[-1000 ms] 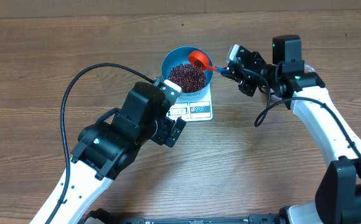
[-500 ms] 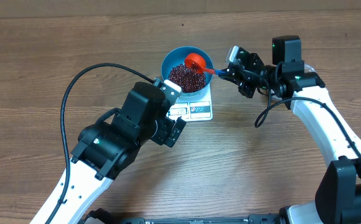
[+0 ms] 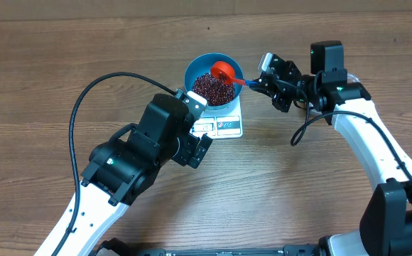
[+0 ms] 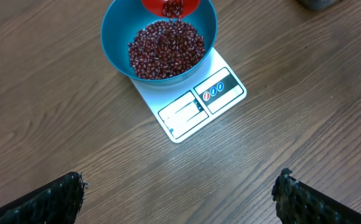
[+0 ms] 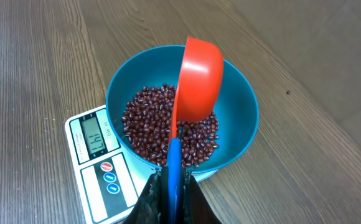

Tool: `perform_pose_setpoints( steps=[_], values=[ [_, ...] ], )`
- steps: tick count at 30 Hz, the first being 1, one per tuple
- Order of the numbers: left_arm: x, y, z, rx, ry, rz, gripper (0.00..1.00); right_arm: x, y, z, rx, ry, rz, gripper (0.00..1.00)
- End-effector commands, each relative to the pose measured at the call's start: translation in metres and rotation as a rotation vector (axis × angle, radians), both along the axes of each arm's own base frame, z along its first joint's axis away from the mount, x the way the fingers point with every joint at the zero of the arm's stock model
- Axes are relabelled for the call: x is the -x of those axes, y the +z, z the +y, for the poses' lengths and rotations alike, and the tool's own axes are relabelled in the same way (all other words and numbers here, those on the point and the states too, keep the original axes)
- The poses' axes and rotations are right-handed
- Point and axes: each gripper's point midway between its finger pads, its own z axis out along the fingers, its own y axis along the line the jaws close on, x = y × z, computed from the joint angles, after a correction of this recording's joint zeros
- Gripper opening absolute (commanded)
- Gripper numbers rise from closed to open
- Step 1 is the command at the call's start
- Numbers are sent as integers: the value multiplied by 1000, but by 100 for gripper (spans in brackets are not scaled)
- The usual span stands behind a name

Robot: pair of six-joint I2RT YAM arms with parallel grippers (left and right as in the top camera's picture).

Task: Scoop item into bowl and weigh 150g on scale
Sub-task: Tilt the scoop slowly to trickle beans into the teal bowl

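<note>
The left arm [image 3: 131,153] had bulky black joint housings, a white lower link and a thick black cable [image 3: 78,107] looping beside it. The right arm [image 3: 366,135] had white links, black joints, a small green light [image 3: 313,50] and a thin black cable [image 3: 302,131]. The left fingers [image 4: 50,199] were black and rough-textured.

Wooden table [image 3: 298,192]: brown plank-grain surface filling all three views, with a paler strip along its far edge in the overhead view. Dark speck [image 3: 208,28]: a small mark on the far part of the tabletop. Red scoop [image 5: 199,78]: a round cup turned on its side, raised off the table. Blue handle [image 5: 175,162]: narrow and straight, joined to the cup's lower edge.
</note>
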Motion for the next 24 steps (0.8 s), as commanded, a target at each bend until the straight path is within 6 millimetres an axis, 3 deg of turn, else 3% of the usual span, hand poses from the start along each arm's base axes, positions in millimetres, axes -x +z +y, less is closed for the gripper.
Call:
perform_pose_setpoints(
  steps=[1,19,24],
  values=[
    [0,-2,-1,-4,-15,6,99,-2,9,3,-16,17,-24,4],
    [0,-2,-1,-4,-15,6,99,-3,9,3,-14,16,-25,4],
    [0,-3,-1,-4,-16,6,99,-17,9,-6,39,-42,-78,4]
  ],
)
